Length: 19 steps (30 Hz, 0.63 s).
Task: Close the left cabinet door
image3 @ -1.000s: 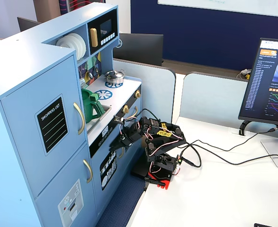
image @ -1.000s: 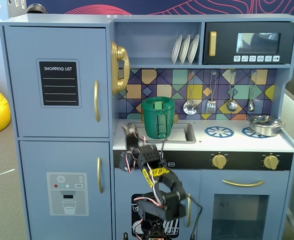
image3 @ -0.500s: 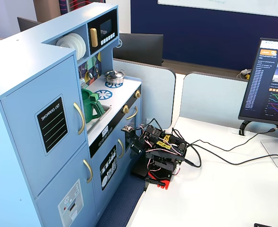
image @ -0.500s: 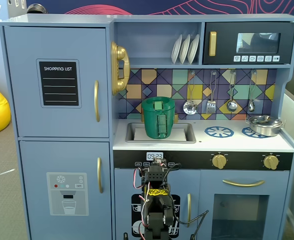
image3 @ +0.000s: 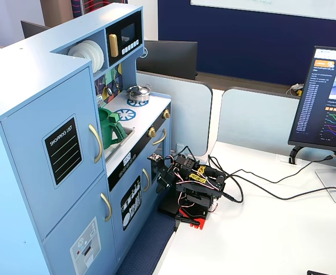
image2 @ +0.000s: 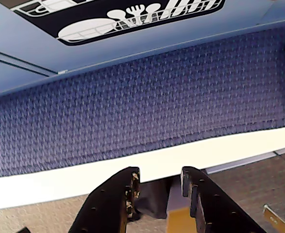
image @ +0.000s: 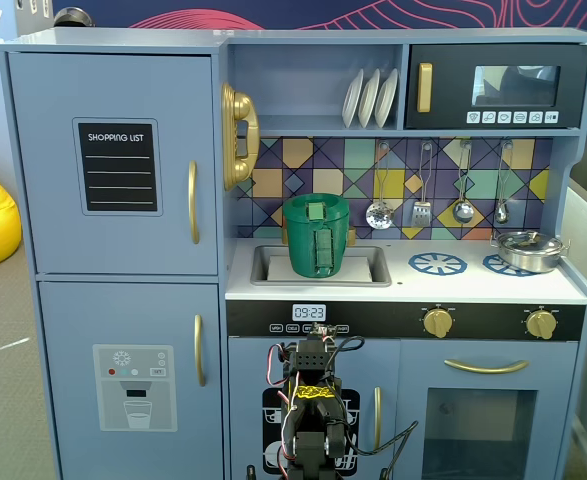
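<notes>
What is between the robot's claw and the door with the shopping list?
In a fixed view, the control panel and sink counter lie between the gripper and the shopping-list door.

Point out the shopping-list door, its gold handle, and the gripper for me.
shopping-list door [image: 113,100]: a fixed view, bare blue panel above the chalkboard.
gold handle [image: 193,202]: a fixed view, middle of the curved bar.
gripper [image2: 160,182]: wrist view, gap midway between fingertips.
</notes>
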### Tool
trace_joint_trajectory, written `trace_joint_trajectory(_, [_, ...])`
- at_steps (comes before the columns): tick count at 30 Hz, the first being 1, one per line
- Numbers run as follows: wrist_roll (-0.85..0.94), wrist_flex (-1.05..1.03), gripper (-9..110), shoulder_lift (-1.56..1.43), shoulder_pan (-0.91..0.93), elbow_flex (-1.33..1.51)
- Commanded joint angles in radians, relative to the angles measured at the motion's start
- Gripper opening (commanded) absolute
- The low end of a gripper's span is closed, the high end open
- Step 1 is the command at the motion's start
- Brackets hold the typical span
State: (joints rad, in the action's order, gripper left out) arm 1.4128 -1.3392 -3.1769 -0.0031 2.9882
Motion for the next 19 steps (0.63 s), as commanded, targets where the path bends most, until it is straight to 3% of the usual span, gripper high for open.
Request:
trace_joint_trajectory(1, [-0.078,-0.169,0,-0.002,0.012,0.009])
trace_joint_trajectory(19, [-0.020,-0.175,4,-0.002,0.002,0.009])
